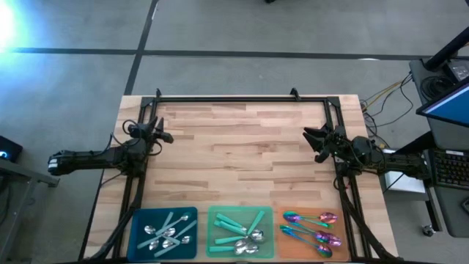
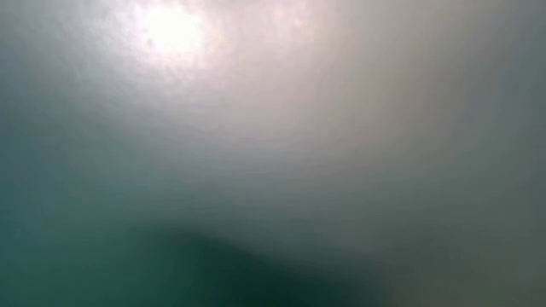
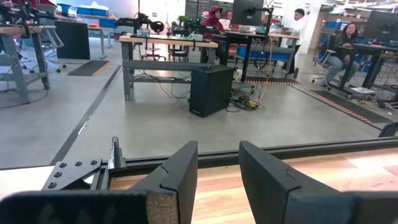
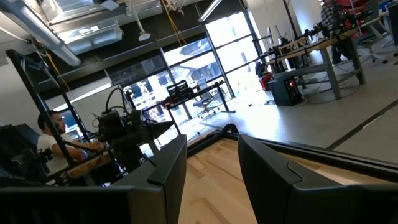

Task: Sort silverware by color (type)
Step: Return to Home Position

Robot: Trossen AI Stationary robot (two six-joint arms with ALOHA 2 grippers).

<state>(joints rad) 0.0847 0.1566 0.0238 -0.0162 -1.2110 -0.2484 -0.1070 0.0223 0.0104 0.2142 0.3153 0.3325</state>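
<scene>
The silverware is lying sorted along the table's near edge: silver-bowled spoons with pale blue handles [image 1: 165,233] in the flat blue tray [image 1: 190,214], silver-bowled spoons with teal-green handles [image 1: 240,233] in the flat green tray [image 1: 268,249], and iridescent purple-rainbow metal spoons [image 1: 314,229] in the flat orange tray [image 1: 282,242]. No spoon is showing loose on the pale wooden plank table [image 1: 242,147], so the sorting is looking finished.

The left gripper [image 1: 163,135] is hanging over the table's left edge with its fingers parted a moderate way and nothing between them, as the left wrist view is showing [image 3: 217,149]. The right gripper [image 1: 314,139] is hanging near the right edge, likewise partly open and empty [image 4: 211,140].

The likeliest trouble is lying at the sides. Each gripper is sitting just beside the black metal frame rail [image 1: 227,97] that is bordering the table, so a wide swing while folding back could be knocking a finger or a cable against it. The trays are crowding the near edge; a low sweep there could be shoving one off. The middle of the table is giving the arms generous room. The low view is showing only a grey-green haze, so it is offering no check on clearance
</scene>
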